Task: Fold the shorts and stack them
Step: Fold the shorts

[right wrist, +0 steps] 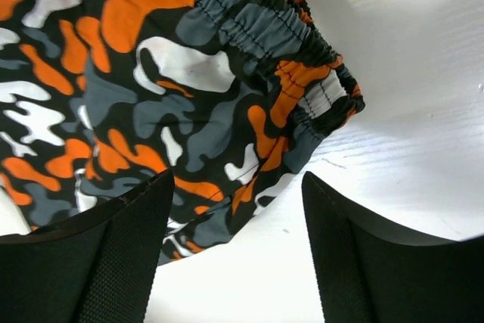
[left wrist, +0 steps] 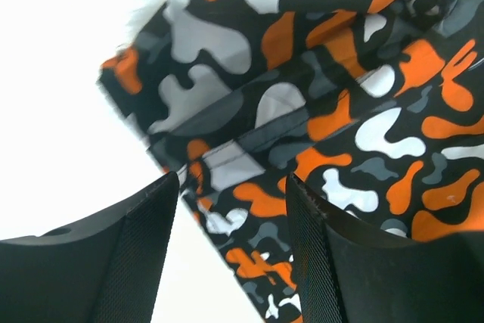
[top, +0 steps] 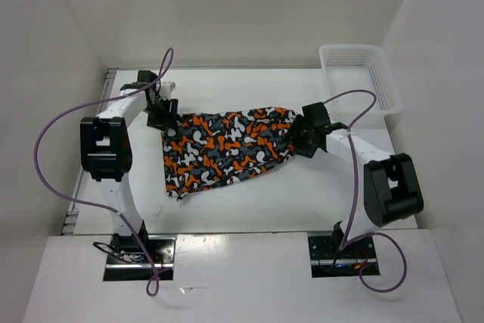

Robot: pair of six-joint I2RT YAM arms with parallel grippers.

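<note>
The camouflage shorts lie spread on the white table in the top view, printed in orange, black, grey and white. My left gripper hangs over their far left corner; in the left wrist view it is open, with the cloth's hemmed edge between and below the fingers. My right gripper is at the shorts' right end; in the right wrist view it is open over the elastic waistband corner, with nothing held.
A white plastic mesh basket stands at the back right of the table. White walls close in the table on the left, back and right. Purple cables loop from both arms.
</note>
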